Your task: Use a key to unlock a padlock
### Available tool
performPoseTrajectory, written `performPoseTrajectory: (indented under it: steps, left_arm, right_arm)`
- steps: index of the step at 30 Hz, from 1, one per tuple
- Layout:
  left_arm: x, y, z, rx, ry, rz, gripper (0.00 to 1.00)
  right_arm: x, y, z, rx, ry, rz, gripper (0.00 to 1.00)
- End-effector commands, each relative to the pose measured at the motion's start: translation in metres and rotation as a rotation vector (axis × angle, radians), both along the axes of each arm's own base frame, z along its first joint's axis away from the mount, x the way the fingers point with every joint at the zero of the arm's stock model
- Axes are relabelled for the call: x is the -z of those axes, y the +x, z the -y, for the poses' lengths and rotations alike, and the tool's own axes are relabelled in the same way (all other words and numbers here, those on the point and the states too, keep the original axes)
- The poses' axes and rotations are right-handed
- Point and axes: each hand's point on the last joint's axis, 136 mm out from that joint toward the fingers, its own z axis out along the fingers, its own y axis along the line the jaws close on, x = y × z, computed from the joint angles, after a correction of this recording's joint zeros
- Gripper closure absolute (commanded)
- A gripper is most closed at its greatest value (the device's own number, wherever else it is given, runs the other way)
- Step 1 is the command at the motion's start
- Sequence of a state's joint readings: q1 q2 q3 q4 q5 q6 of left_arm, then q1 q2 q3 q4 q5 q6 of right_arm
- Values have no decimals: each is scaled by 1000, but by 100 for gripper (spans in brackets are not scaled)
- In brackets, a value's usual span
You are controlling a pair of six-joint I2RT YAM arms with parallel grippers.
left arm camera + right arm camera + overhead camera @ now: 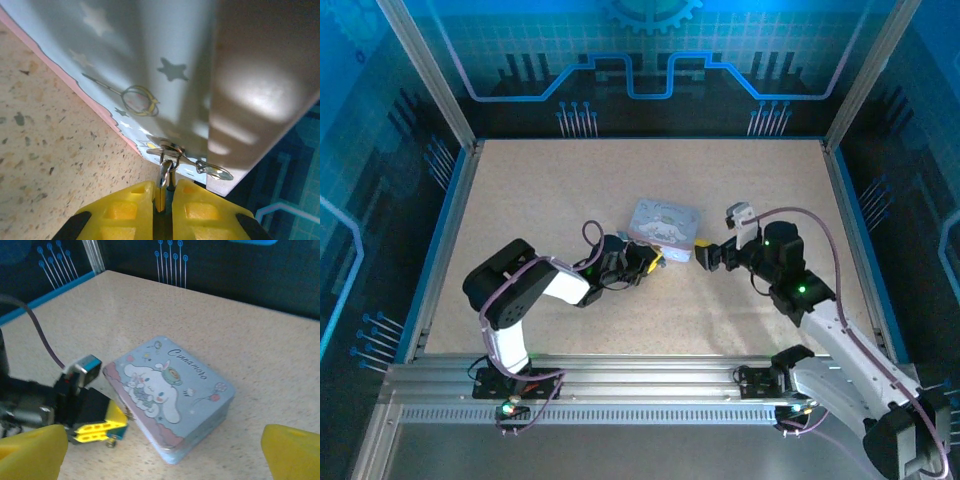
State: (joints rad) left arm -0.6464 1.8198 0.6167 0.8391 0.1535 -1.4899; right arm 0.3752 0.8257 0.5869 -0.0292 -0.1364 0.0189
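My left gripper (pixel 163 189) is shut on the padlock (pixel 164 172), a small metallic body that hangs by its shackle from the hasp (pixel 172 149) on the tin's side. In the right wrist view the padlock's lower end (pixel 110 442) pokes out under the left gripper's yellow fingers (pixel 97 427). A thin grey metal piece on a wire loop (pixel 216 172), which looks like the key, lies beside the hasp. I cannot tell this for sure. My right gripper (pixel 705 256) is open and holds nothing, a short way to the right of the tin's front corner.
The pale blue cartoon tin (pixel 665 220) lies flat mid-table, its lid (pixel 170 385) up. The left gripper (pixel 650 258) presses in at its front left side. Bare speckled tabletop (pixel 570 180) spreads around it, and blue walls ring the table.
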Motion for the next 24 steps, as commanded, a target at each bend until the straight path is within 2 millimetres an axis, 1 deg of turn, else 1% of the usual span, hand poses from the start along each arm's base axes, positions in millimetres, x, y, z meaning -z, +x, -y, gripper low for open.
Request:
performPoseTrajectory:
  steps: [1, 3, 6, 10, 13, 17, 22, 24]
  left_arm:
    - [-15, 0, 3, 15, 26, 10, 100]
    - [-19, 1, 2, 12, 26, 9, 100]
    - [-21, 2, 4, 8, 17, 4, 100]
    - [-23, 3, 5, 8, 7, 3, 100]
    - [-23, 2, 5, 7, 3, -2, 100]
    - [-23, 2, 5, 3, -2, -9, 100]
    - [-23, 3, 6, -1, -15, -18, 100]
    - [-22, 3, 6, -2, -18, -20, 100]
  right_arm:
    - [-9, -9, -6, -100, -177, 195, 0]
    - [0, -20, -16, -190, -298, 238, 0]
    - [18, -31, -27, -270, -499, 298, 0]
    - [38, -40, -39, -359, -690, 377, 0]
    - [53, -43, -46, -416, -819, 433, 0]
    - [69, -45, -56, -479, -909, 469, 0]
    - [89, -45, -71, -556, -930, 470, 0]
    - [97, -44, -77, -576, -922, 467, 2]
